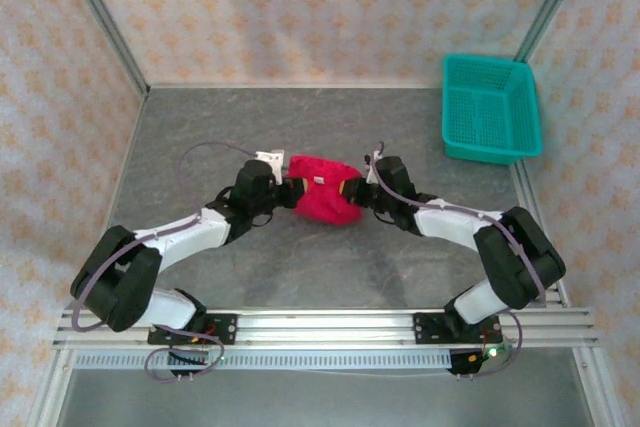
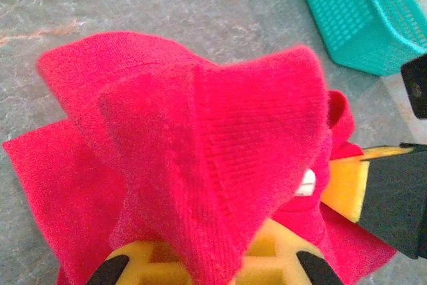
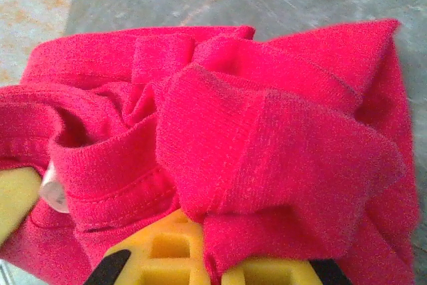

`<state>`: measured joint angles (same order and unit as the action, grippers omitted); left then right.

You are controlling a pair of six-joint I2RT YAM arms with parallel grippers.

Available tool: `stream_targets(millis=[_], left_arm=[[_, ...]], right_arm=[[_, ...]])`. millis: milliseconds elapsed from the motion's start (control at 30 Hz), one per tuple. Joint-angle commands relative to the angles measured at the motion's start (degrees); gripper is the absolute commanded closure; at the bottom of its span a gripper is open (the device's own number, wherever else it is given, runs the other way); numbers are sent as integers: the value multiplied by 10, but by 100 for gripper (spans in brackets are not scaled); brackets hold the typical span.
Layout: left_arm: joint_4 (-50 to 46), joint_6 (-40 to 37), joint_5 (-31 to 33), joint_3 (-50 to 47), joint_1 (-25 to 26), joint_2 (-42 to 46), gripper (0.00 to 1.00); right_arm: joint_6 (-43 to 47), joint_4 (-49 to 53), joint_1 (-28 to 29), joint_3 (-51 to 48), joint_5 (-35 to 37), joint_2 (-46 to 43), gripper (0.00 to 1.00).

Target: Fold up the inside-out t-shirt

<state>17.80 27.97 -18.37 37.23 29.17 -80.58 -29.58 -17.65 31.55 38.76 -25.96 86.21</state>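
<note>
T-shirt point(image 1: 322, 197) bunched between left hand point(image 1: 288, 185) and right hand point(image 1: 350, 190), each seemingly gripping its cloth

Both arms bend inward, left end effector point(image 1: 283, 185) and right end effector point(image 1: 355, 190) clamped, facing.

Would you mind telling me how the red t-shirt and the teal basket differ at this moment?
The t-shirt is soft red cloth, bunched up; the basket is stiff teal mesh, rectangular in shape. The t-shirt sits mid-table, pinched by the left end effector and right end effector; the basket stands untouched at the far right. Both are brightly coloured.
</note>
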Motion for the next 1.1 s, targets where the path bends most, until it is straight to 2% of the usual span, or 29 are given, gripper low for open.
stream_targets(millis=[0, 133, 200, 433, 600, 833, 933, 1067], left_arm=[[-10, -9, 36, 18, 2, -29, 100], [-31, -4, 56, 35, 0, -77, 100], [-42, 9, 60, 39, -3, -98, 100], [-94, 56, 64, 66, -28, -153, 100], [-146, 59, 47, 115, -34, -190, 100], [-183, 54, 49, 153, -33, -186, 100], [-213, 51, 56, 175, -34, -184, 100], [-242, 51, 54, 197, -33, -190, 100]], right_arm=[[-15, -37, -8, -7, 53, 8, 100], [-35, -48, -41, 6, 47, 57, 100], [-43, -22, -52, 36, 36, 89, 100], [-46, 33, -55, 96, 17, 155, 100], [-47, 72, -57, 110, 20, 143, 99], [-78, 76, -55, 121, -7, 114, 96], [-74, 94, -55, 130, 6, 97, 93], [-53, 173, -56, 175, 39, 102, 84]])
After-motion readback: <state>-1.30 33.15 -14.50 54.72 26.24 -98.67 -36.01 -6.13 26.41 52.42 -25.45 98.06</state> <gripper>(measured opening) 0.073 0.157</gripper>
